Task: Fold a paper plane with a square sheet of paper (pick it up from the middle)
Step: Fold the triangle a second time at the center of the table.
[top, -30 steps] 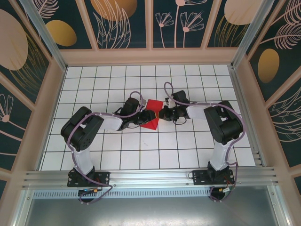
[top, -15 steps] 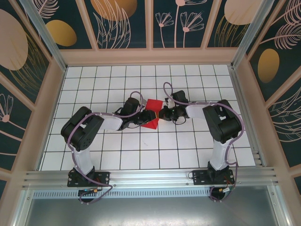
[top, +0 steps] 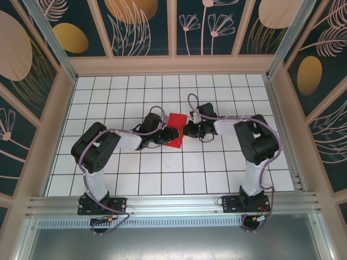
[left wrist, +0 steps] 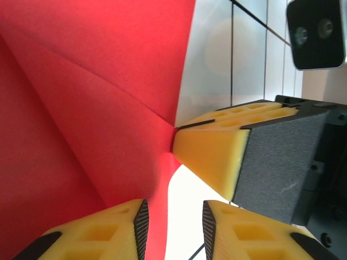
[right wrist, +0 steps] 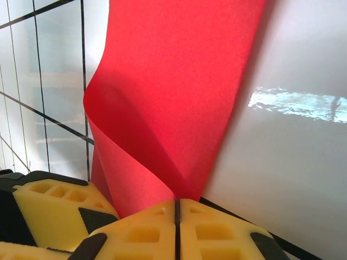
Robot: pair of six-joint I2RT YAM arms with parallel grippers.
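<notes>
one creased red sheet of paper (top: 174,136)

Paper (right wrist: 173,92): we see a red sheet, curled, narrowing to its bottom corner.
Right gripper (right wrist: 176,211): we see its yellow pads pressed together, pinching that corner.
Table (right wrist: 293,162): white, gridded at left.

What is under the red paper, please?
The white gridded table shows all around the red paper. The part of it directly beneath the sheet is covered.
</notes>
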